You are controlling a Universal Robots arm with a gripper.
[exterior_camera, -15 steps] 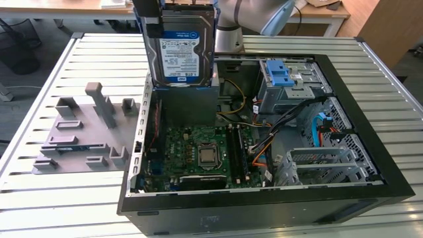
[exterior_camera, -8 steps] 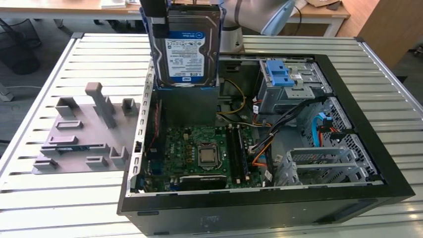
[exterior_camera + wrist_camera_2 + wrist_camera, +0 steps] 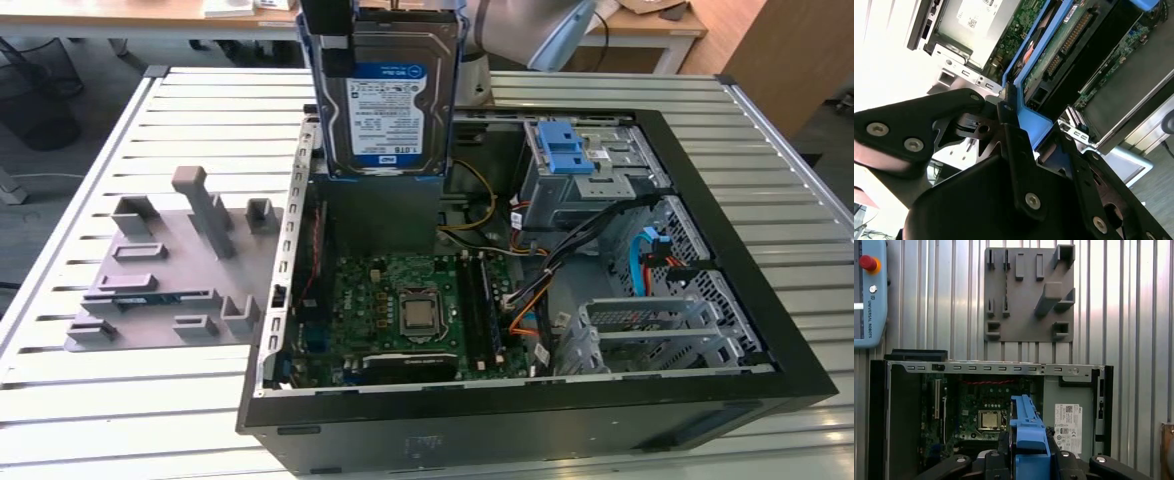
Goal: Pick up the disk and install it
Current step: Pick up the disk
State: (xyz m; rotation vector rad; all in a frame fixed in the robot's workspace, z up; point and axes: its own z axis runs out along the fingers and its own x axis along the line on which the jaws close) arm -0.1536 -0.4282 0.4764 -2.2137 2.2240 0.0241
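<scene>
The disk (image 3: pixel 383 100) hangs upright in the air, its white-and-blue label facing the exterior camera. It sits at about 11 o'clock over the open computer case (image 3: pixel 534 405). I cannot tell whether its lower edge touches anything beneath it. The gripper (image 3: pixel 1029 452) is clamped on the disk, its black jaws pressed to either side of the blue carrier frame (image 3: pixel 1026 425), as both wrist views show.

In the exterior view the green motherboard (image 3: pixel 400 300) lies at 6 o'clock from the disk, on the case floor. The metal drive cage (image 3: pixel 594 180) with its blue latch (image 3: pixel 563 150) stands at 1 o'clock within the case. A grey fixture plate (image 3: pixel 160 270) rests on the slatted bench (image 3: pixel 80 400) at 9 o'clock from the case, just beside it. In the first wrist view a teach pendant (image 3: pixel 869 290) with a red button lies on the bench.
</scene>
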